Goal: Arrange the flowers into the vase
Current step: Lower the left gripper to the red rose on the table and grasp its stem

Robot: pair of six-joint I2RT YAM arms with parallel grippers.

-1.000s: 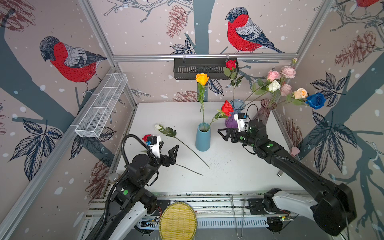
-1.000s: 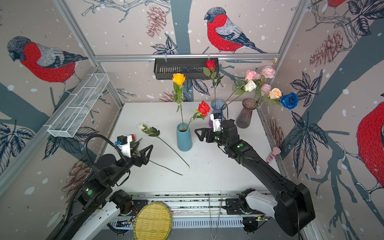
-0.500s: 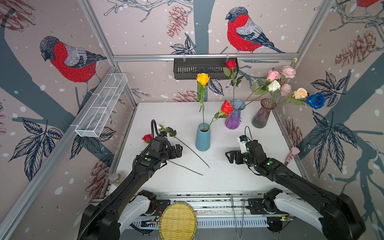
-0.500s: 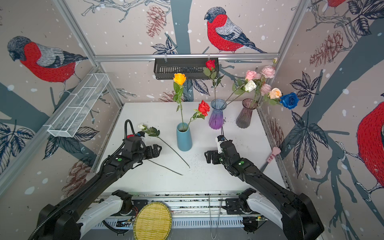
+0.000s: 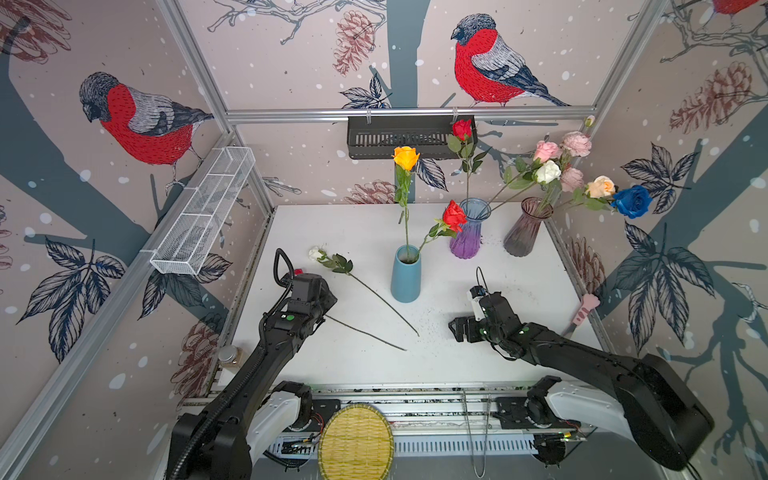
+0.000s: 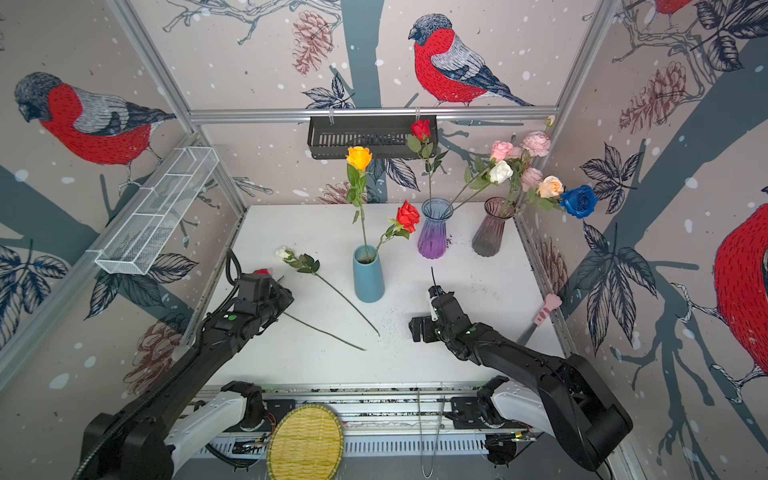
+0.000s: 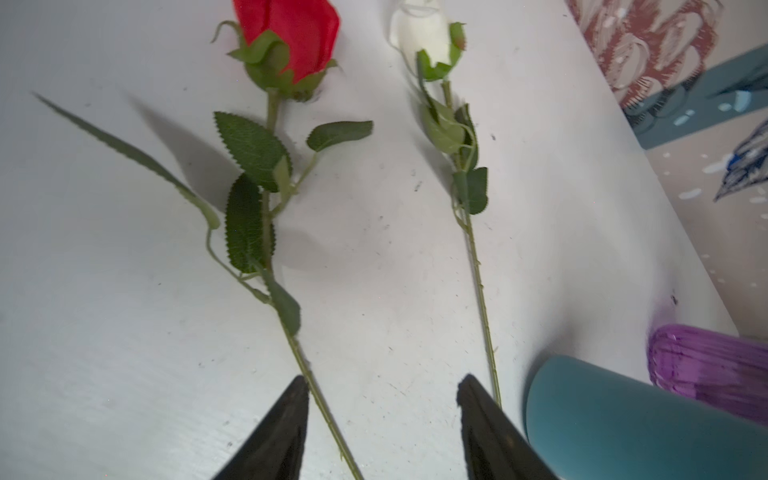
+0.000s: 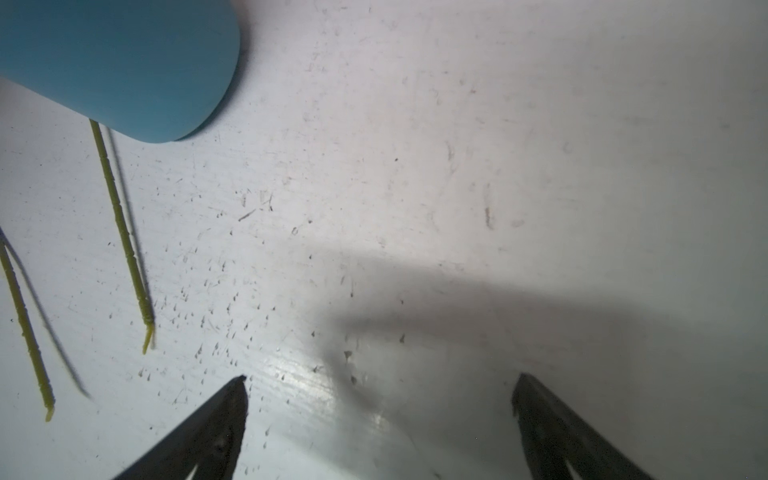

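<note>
Two flowers lie on the white table: a red rose (image 7: 286, 37) and a white rose (image 5: 316, 252) (image 7: 424, 29). My left gripper (image 7: 382, 382) (image 5: 328, 309) is low over the red rose's stem (image 7: 316, 399). Its jaws stand apart, with the stem between them close to one fingertip. In both top views this gripper hides most of the red bloom. My right gripper (image 8: 380, 380) (image 5: 457, 330) hangs open over bare table, right of the blue vase (image 5: 405, 274). That vase holds a yellow rose (image 5: 406, 157) and a red one (image 5: 454, 215). The purple vase (image 5: 466, 232) and smoky vase (image 5: 524, 228) hold more flowers.
A pink-handled tool (image 5: 584, 309) lies at the table's right edge. A white wire basket (image 5: 203, 216) hangs on the left wall and a black one (image 5: 399, 137) on the back wall. A woven yellow plate (image 5: 355, 442) sits below the front rail, and a small jar (image 5: 229, 355) at front left.
My left arm reached forward and down onto the red rose's stem, and its jaws narrowed. My right arm drew back from the purple vase to low over the front table.
</note>
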